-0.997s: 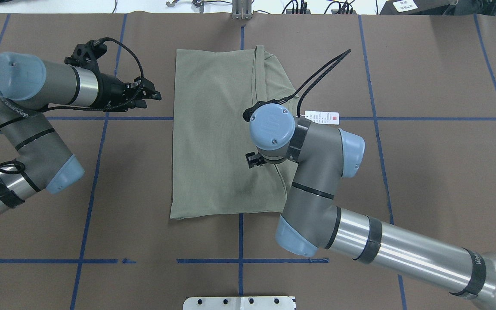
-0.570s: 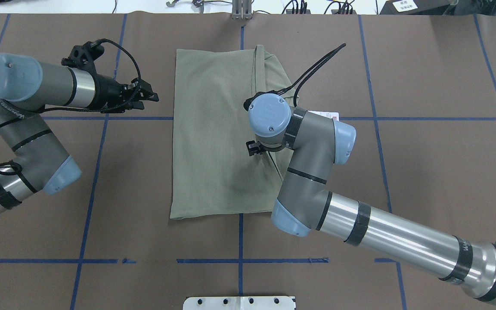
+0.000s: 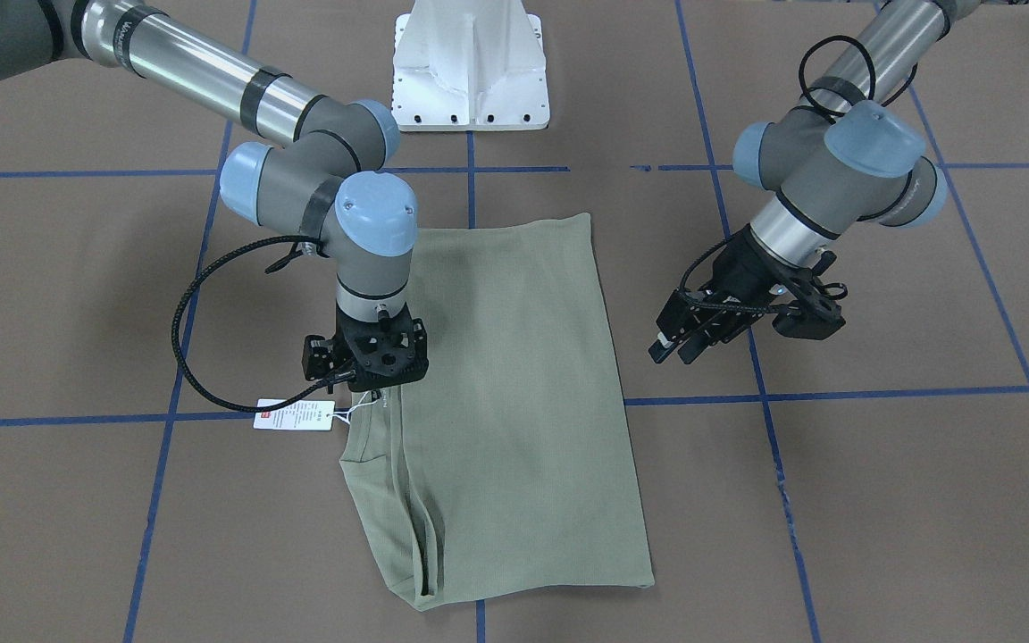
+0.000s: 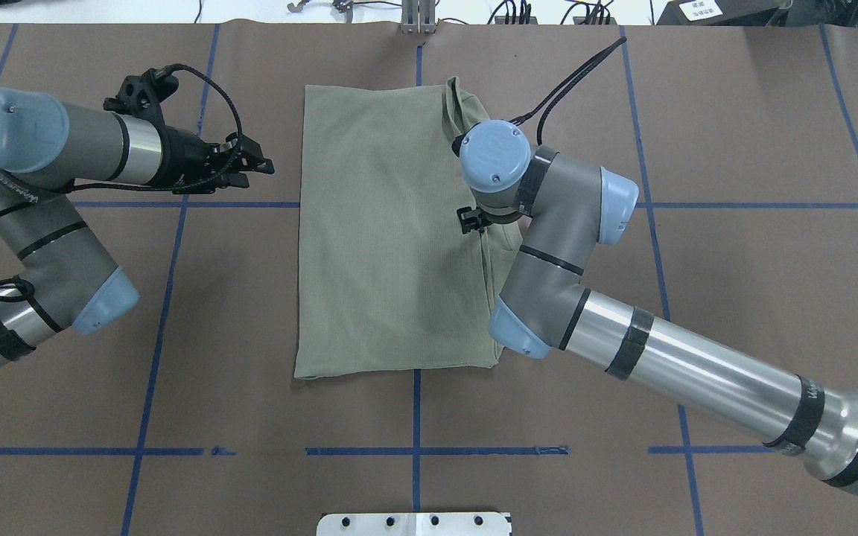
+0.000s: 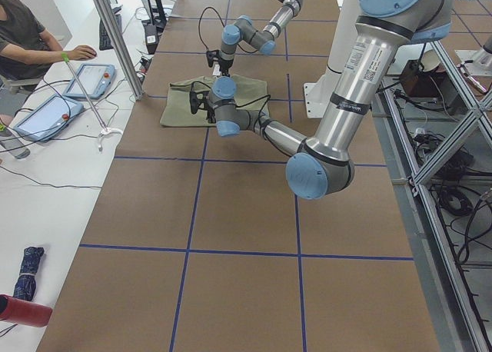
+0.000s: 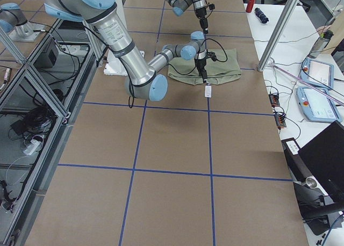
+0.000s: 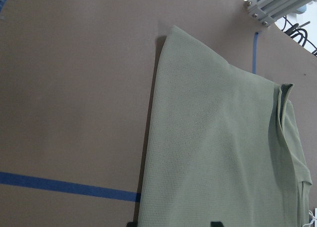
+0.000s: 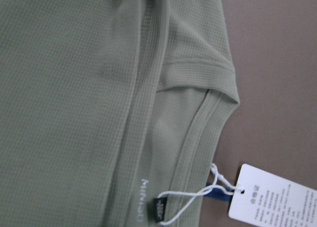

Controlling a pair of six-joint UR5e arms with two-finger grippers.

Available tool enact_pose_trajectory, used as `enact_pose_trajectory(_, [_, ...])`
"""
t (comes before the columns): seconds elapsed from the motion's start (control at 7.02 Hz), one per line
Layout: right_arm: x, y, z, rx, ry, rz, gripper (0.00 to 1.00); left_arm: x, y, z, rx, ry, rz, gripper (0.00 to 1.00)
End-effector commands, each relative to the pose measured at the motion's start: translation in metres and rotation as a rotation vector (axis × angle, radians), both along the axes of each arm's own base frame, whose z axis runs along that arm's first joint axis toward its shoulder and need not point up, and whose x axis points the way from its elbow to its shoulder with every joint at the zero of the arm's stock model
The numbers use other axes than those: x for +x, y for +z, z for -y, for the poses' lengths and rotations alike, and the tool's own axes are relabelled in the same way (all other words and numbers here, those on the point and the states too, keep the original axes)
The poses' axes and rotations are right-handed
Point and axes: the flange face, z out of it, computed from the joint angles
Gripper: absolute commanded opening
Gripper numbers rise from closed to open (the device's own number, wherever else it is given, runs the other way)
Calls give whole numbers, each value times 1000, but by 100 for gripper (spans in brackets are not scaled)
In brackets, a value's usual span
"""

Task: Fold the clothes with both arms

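The sage-green shirt [image 4: 377, 238] lies folded lengthwise as a long rectangle in the table's middle, also in the front view [image 3: 514, 402]. Its ribbed collar [image 8: 198, 133] and white hang tag [image 3: 294, 415] are at its right side; the tag also shows in the right wrist view [image 8: 272, 199]. My right gripper [image 3: 370, 386] points straight down just over the collar area. Its fingers are hidden, so I cannot tell if it is open. My left gripper [image 3: 668, 348] hovers open and empty off the shirt's left edge, also in the overhead view [image 4: 264, 165].
The white pedestal base [image 3: 470, 62] stands at the robot's side of the brown table with blue tape lines. A metal bracket [image 4: 418, 18] sits at the far edge. An operator [image 5: 31, 37] sits beside tablets off the table.
My right wrist has moved away from the robot along the shirt's right side toward the collar, and now covers the hang tag in the overhead view. The left arm has barely shifted.
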Motion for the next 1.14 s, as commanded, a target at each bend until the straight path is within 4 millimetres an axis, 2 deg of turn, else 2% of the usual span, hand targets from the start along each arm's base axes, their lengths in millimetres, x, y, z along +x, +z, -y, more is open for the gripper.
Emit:
enact_pose_trajectory(0.0, [47, 12, 51, 39, -7, -29, 100, -3, -6, -1, 1, 9, -6, 58])
enact_pose_trajectory(0.14, [57, 8, 61, 30, -7, -15, 100, -6, -16, -5, -6, 9, 1, 58])
enact_pose_trajectory(0.28, [57, -10, 57, 16, -8, 29, 100, -9, -28, -9, -18, 11, 11, 58])
enact_pose_trajectory(0.43, [54, -15, 30, -37, 69, 92, 100, -14, -40, -13, -19, 9, 11, 58])
enact_pose_trajectory(0.57, [44, -17, -20, -137, 199, 182, 100, -16, -50, -17, -29, 9, 21, 58])
enact_pose_trajectory(0.71, [43, -18, -69, -202, 306, 248, 100, -18, -55, -19, -24, 9, 17, 58])
enact_pose_trajectory(0.85, [37, -19, -108, -251, 392, 295, 100, -18, -55, -20, -25, 10, 16, 58])
enact_pose_trajectory(1.0, [24, -28, -147, -291, 487, 340, 100, -18, -56, -20, -28, 14, 16, 58])
